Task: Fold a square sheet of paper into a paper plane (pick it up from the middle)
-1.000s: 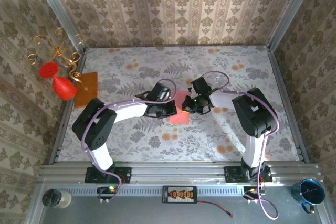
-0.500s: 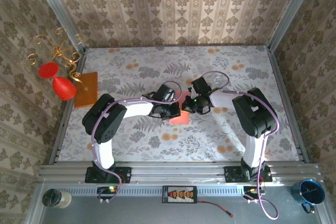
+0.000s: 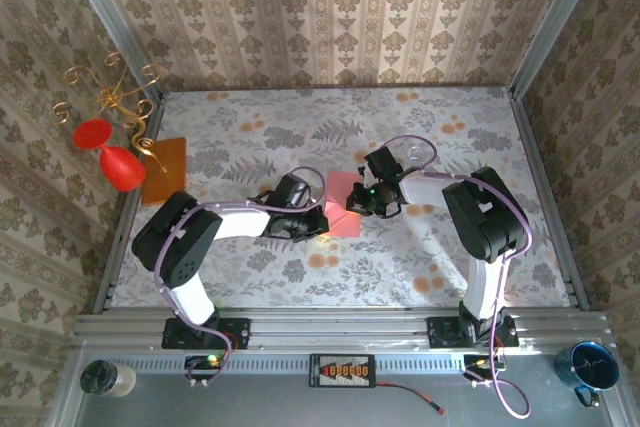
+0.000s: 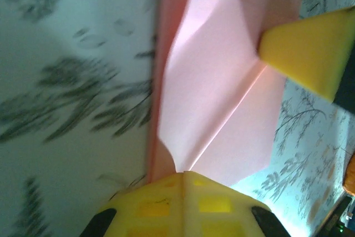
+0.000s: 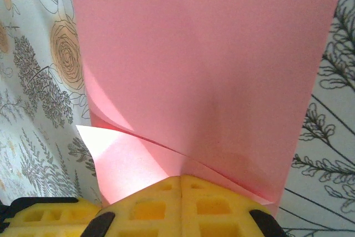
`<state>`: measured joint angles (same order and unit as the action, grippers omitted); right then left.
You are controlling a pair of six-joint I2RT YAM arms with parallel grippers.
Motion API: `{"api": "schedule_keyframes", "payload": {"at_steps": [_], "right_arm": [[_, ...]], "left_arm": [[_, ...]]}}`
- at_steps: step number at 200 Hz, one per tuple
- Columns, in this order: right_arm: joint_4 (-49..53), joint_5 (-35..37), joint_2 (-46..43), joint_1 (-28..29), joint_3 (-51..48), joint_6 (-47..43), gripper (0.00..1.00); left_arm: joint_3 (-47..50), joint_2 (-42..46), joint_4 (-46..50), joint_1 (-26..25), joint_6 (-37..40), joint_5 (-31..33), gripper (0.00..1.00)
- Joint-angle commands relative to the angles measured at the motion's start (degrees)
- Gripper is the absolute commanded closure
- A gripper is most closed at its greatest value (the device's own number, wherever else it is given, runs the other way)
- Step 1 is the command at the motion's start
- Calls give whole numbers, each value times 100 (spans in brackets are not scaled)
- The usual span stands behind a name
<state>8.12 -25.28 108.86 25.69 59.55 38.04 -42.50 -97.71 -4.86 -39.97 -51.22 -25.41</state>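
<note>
The square sheet of paper [image 3: 340, 197], salmon pink, lies folded near the middle of the table. In the left wrist view the sheet [image 4: 222, 98] shows a diagonal crease and a raised flap. My left gripper [image 3: 316, 221] is shut, its yellow tips [image 4: 186, 173] resting on the sheet's left edge where the crease ends. My right gripper [image 3: 357, 203] is shut at the sheet's right edge; in its own view the curled layers [image 5: 199, 65] run together into its closed tips [image 5: 181, 177]. One right finger [image 4: 305, 48] shows from the left wrist.
A darker orange rectangular sheet [image 3: 165, 169] lies at the table's left edge beside a red goblet [image 3: 118, 165] and a gold wire stand [image 3: 118, 97]. Patterned walls [image 3: 330, 17] close in the table on three sides. A blue cup [image 3: 590, 367] sits off the table at the near right.
My left gripper has slid back toward the near left, along the sheet's left edge. The right gripper has stayed in place.
</note>
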Motion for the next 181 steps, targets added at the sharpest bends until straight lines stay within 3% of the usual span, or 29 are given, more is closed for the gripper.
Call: {"api": "schedule_keyframes", "payload": {"at_steps": [1, 34, 58, 89, 120, 181], "right_arm": [[489, 249, 331, -64, -202, -160, 96], [315, -114, 52, -4, 23, -46, 95], [45, -225, -354, 28, 55, 239, 92], [-143, 120, -884, 2, -214, 572, 84], [-407, 374, -1199, -165, -710, 1051, 72], [-804, 137, -1087, -283, -1076, 1479, 67]], "left_arm": [[392, 313, 487, 148, -167, 18, 100], [210, 955, 415, 217, -140, 115, 93], [-18, 1104, -133, 208, -80, 21, 89], [-388, 591, -639, 200, -157, -146, 86], [-857, -69, -546, 207, -207, -62, 84], [-1194, -764, -471, 414, -298, -17, 84]]}}
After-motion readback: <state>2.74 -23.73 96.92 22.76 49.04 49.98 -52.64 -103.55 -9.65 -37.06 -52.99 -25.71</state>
